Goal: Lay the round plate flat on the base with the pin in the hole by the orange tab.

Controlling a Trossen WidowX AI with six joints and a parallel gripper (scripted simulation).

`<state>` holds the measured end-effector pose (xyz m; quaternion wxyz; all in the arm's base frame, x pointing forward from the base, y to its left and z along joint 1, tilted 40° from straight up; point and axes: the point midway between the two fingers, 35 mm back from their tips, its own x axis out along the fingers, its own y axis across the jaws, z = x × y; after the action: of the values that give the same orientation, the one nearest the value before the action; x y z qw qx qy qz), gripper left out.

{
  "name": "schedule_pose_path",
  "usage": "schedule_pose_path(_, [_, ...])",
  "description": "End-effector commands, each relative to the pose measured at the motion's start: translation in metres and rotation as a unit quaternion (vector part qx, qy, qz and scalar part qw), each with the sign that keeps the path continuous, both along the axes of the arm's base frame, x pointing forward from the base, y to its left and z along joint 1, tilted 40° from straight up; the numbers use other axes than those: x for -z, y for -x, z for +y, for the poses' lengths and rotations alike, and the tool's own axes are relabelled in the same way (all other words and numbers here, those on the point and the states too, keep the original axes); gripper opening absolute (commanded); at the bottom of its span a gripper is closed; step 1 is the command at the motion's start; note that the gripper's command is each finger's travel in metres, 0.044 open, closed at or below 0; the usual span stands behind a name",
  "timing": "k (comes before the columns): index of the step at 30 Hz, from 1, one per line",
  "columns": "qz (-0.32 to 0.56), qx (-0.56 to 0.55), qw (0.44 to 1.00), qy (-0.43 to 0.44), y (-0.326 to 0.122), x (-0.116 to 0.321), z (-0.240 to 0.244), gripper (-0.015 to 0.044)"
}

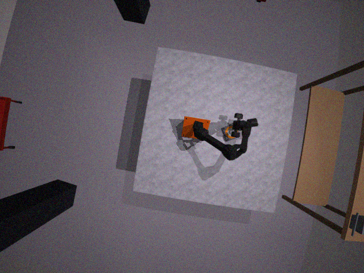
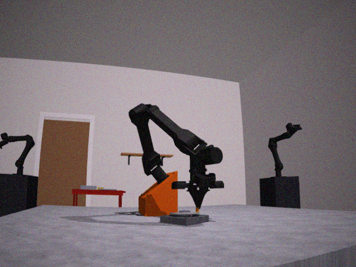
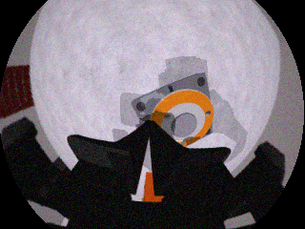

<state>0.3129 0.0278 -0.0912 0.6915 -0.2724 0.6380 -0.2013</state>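
Observation:
The round plate (image 1: 227, 132) (image 2: 179, 214) (image 3: 202, 100) has an orange ring and a pale centre, and sits around the grey post (image 3: 185, 125) on the dark grey square base (image 1: 224, 137) (image 2: 172, 220) (image 3: 191, 82). In the exterior view it looks slightly tilted. A small dark hole (image 3: 208, 113) shows in its ring. The orange tab (image 2: 197, 210) stands up right under the fingertips; contact cannot be told. My gripper (image 2: 197, 207) (image 3: 150, 123) is shut with nothing seen between its fingers, pointing down over the plate's edge. The fingers hide part of the plate in the wrist view. I cannot make out the pin.
The orange arm mount (image 1: 187, 127) (image 2: 165, 198) stands on the pale table (image 1: 182, 76) (image 2: 86, 241), beside the base. Wooden furniture (image 1: 320, 147) is off the table's right edge in the top view. A red table (image 2: 97, 191) and two other arms stand in the background.

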Motion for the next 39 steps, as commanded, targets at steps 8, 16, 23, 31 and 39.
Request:
schedule_pose_path(8, [0.002, 0.001, 1.000, 0.003, -0.015, -0.002, -0.003, 0.0000])
schedule_pose_path(16, [0.002, 0.001, 1.000, 0.003, -0.025, -0.007, -0.005, 0.0000])
schedule_pose_path(23, [0.002, 0.001, 1.000, 0.003, -0.029, -0.010, -0.007, 0.0000])
schedule_pose_path(31, [0.002, 0.001, 1.000, 0.004, -0.034, -0.013, -0.009, 0.0000])
schedule_pose_path(39, [0.002, 0.001, 1.000, 0.004, -0.039, -0.013, -0.013, 0.0000])
